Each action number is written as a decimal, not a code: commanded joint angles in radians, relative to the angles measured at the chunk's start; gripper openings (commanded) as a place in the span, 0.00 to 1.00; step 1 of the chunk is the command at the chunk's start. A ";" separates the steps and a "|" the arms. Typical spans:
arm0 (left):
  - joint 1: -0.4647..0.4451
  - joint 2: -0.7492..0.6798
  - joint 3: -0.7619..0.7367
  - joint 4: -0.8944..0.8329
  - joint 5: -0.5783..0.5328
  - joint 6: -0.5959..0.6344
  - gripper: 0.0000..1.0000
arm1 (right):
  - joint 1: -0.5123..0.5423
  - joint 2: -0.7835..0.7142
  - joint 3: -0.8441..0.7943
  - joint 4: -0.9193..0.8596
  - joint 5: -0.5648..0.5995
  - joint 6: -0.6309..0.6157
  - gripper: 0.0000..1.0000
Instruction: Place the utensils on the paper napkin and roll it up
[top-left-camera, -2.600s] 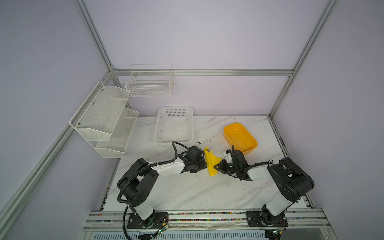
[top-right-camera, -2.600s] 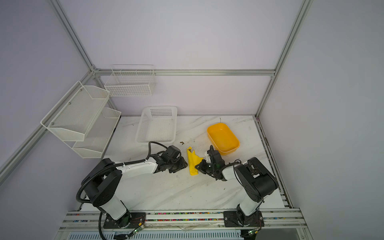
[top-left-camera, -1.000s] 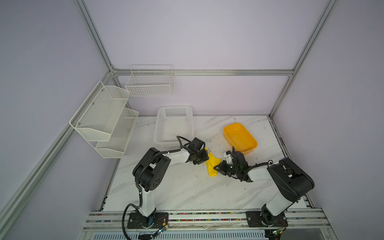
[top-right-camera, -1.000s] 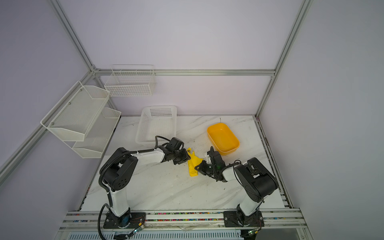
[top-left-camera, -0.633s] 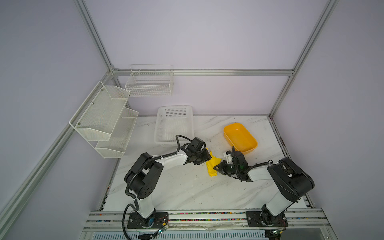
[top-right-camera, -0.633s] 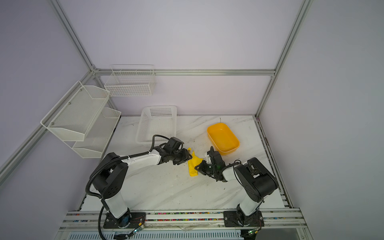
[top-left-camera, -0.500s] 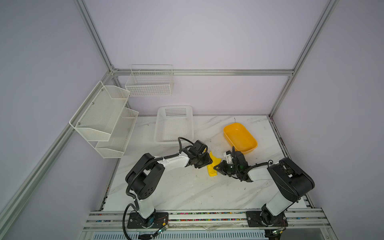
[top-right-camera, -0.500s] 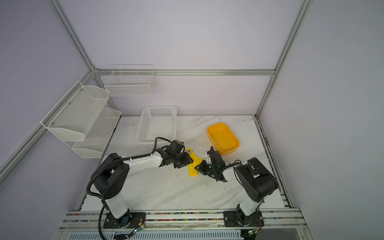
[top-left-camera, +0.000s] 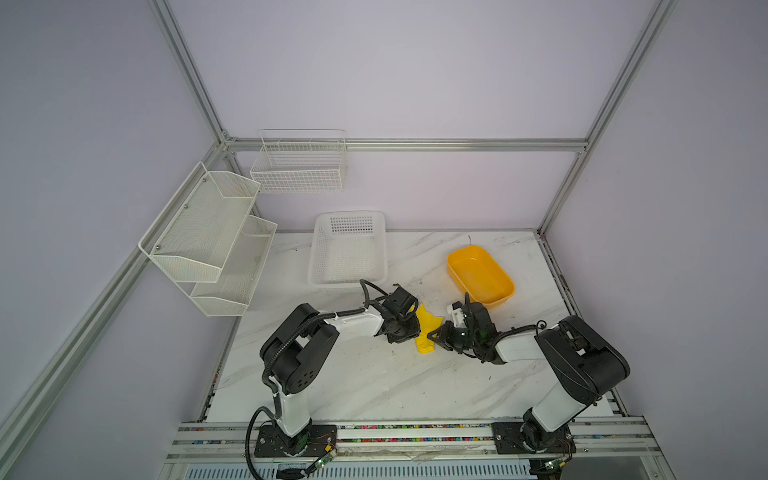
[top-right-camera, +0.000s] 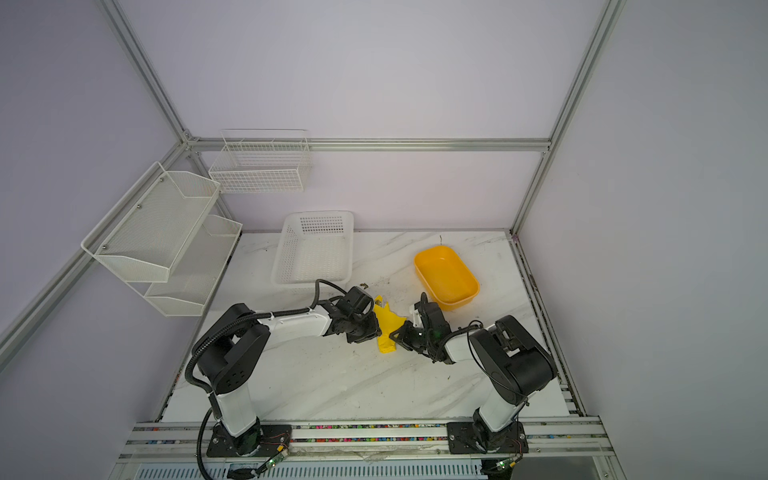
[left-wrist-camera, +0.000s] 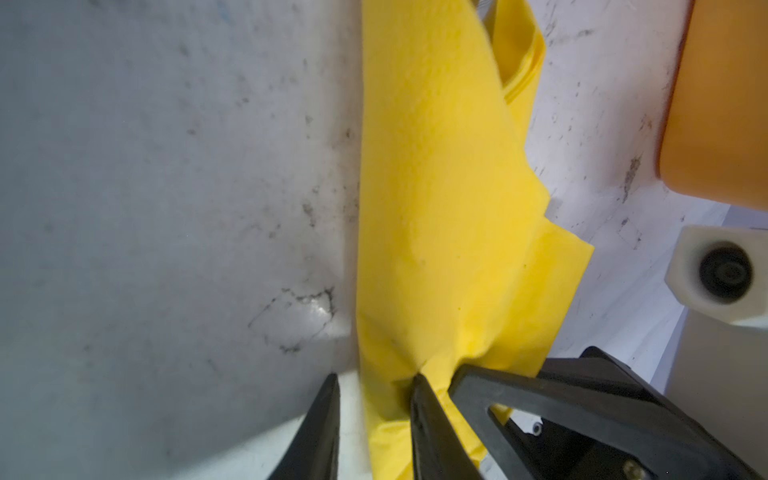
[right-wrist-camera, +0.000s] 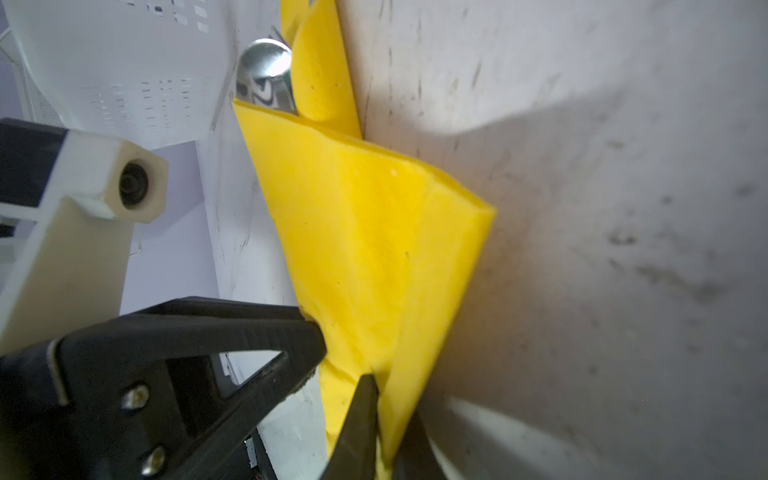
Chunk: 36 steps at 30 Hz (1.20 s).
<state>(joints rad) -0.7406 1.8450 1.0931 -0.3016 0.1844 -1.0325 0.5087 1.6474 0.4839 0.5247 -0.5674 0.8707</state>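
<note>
The paper napkin (top-left-camera: 426, 328) (top-right-camera: 388, 328) lies half rolled, a bright yellow strip on the marble table between my two grippers. The round shiny end of one of the utensils (right-wrist-camera: 266, 75) sticks out of the roll's far end; the rest is hidden inside. My left gripper (top-left-camera: 411, 332) (left-wrist-camera: 376, 378) stands narrowly open astride the napkin's (left-wrist-camera: 436, 187) left edge, with bare table showing beside one finger. My right gripper (top-left-camera: 434, 334) (right-wrist-camera: 388, 399) is shut on a fold of the napkin (right-wrist-camera: 365, 232) near its front end. The two grippers' fingers almost touch.
An orange-yellow tub (top-left-camera: 480, 276) stands just behind the right gripper. A white slotted basket (top-left-camera: 349, 249) sits at the back behind the left arm. Mesh shelves (top-left-camera: 208, 232) hang on the left wall and a wire basket (top-left-camera: 299, 162) on the back wall.
My left gripper has moved in a little over the napkin's left edge, and its jaws have narrowed. The right gripper has kept its hold and stayed put.
</note>
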 joint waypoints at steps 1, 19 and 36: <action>0.002 0.018 0.004 -0.026 -0.027 0.015 0.27 | -0.002 -0.023 -0.014 -0.038 0.001 0.004 0.11; -0.017 0.043 0.039 -0.037 -0.011 0.043 0.37 | -0.002 -0.025 -0.009 -0.048 0.006 0.002 0.12; -0.019 0.096 0.038 -0.044 -0.013 0.049 0.30 | -0.027 -0.133 0.027 -0.185 0.136 0.023 0.47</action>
<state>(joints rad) -0.7506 1.8843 1.1225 -0.2653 0.2035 -1.0019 0.4919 1.5322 0.4881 0.3801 -0.4721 0.8818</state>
